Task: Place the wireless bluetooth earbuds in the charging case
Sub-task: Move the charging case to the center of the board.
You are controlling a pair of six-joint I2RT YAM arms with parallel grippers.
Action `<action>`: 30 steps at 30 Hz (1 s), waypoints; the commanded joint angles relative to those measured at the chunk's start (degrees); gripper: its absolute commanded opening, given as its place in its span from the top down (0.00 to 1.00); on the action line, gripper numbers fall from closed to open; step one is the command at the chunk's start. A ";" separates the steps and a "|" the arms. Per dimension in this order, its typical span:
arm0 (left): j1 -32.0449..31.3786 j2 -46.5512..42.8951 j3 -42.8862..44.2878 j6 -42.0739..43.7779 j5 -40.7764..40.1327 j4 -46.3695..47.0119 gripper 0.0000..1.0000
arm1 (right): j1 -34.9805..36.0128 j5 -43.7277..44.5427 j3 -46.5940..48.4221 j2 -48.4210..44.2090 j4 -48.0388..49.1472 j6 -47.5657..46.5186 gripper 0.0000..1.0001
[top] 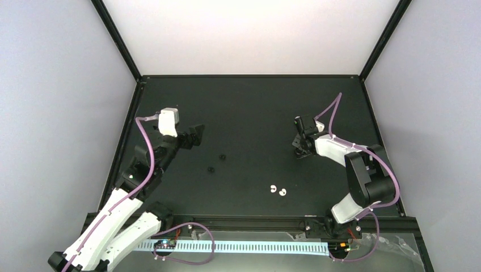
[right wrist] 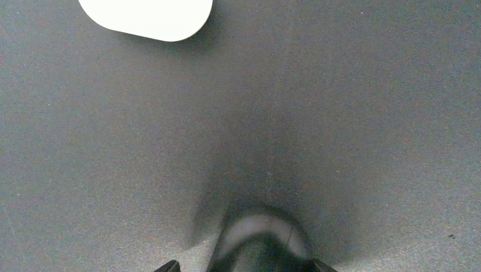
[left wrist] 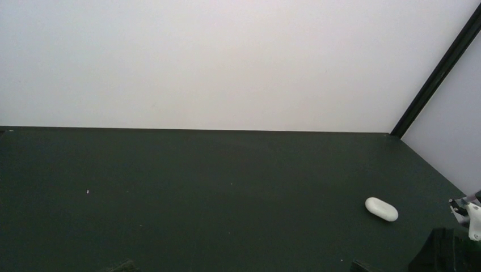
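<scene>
Lying loose on the black surface (top: 255,102) are four earbuds. The two white earbuds (top: 274,188) sit side by side toward the near edge, and the two black earbuds (top: 222,156) sit slightly apart, left of the middle. One white charging case (left wrist: 381,208), a smooth oval, rests on the surface near the right pincer (top: 300,148). One blurred dark rounded thing (right wrist: 261,238) sits at that pincer's tips; whether it is clenched on it I cannot tell. The left pincer (top: 195,136) hangs released, holding nothing.

left gripper (top: 197,135) spread wide (right gripper (top: 299,150) low, blurred)
</scene>
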 commanded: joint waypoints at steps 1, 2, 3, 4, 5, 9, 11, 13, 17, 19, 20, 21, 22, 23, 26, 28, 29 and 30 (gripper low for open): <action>-0.36 -0.36 -0.33 -0.09 0.48 0.21 0.01 | -0.33 -0.73 -0.65 -0.49 1.34 -0.02 0.44; -0.38 -0.38 -0.31 -0.11 0.48 0.17 0.01 | -0.33 -0.81 -0.71 -0.49 1.24 -0.25 0.46; -0.34 -0.36 -0.29 -0.11 0.53 0.16 0.01 | -0.31 -0.81 -0.75 -0.47 1.24 -0.45 0.48; -0.35 -0.40 -0.34 -0.11 0.56 0.17 0.01 | -0.33 -0.93 -0.83 -0.53 1.27 -0.68 0.49; -0.33 -0.37 -0.28 -0.11 0.49 0.18 0.01 | -0.32 -1.09 -0.97 -0.54 1.31 -0.95 0.49; -0.32 -0.45 -0.32 0.06 0.26 0.16 0.01 | -0.26 -1.78 -1.30 -1.18 1.49 -3.10 0.53; -0.34 -0.45 -0.28 0.07 0.21 0.09 0.01 | -0.25 -2.25 -1.15 -1.32 1.27 -4.41 0.56; -0.38 -0.49 -0.34 0.07 0.30 0.12 0.01 | -0.10 -2.88 -1.25 -1.84 1.21 -5.86 0.59; -0.42 -0.32 -0.32 0.06 0.37 0.11 0.01 | 2.14 -5.19 -0.48 -3.21 0.42 -10.97 0.59; -0.46 -0.24 -0.28 0.06 0.39 0.07 0.01 | 4.43 -7.60 1.01 -3.18 -1.05 -15.13 0.59; -0.45 -0.17 -0.29 0.06 0.39 0.09 0.01 | 6.10 -8.01 1.78 -3.25 -1.81 -17.28 0.59; -0.47 -0.22 -0.30 0.11 0.39 0.07 0.01 | 8.01 -7.88 3.08 -3.29 -2.91 -20.01 0.59; -0.47 -0.10 -0.30 0.07 0.39 0.07 0.01 | 10.32 -7.12 4.00 -3.39 -4.09 -22.23 0.59; -0.47 -0.14 -0.30 0.06 0.39 0.03 0.01 | 12.31 -6.86 4.83 -3.39 -4.84 -24.40 0.59; -0.46 -0.14 -0.42 0.31 0.72 0.24 0.01 | 17.20 -8.59 7.89 -2.45 -7.10 -29.78 0.58; -0.46 -0.12 -0.41 0.33 0.83 0.25 0.01 | 19.41 -9.82 10.30 -1.06 -8.77 -33.59 0.58; -0.51 -0.14 -0.41 0.34 0.83 0.29 0.01 | 20.60 -9.67 11.37 -0.37 -9.52 -35.28 0.58; -0.51 -0.14 -0.38 0.37 0.83 0.25 0.01 | 21.64 -9.79 12.55 0.38 -10.37 -37.09 0.58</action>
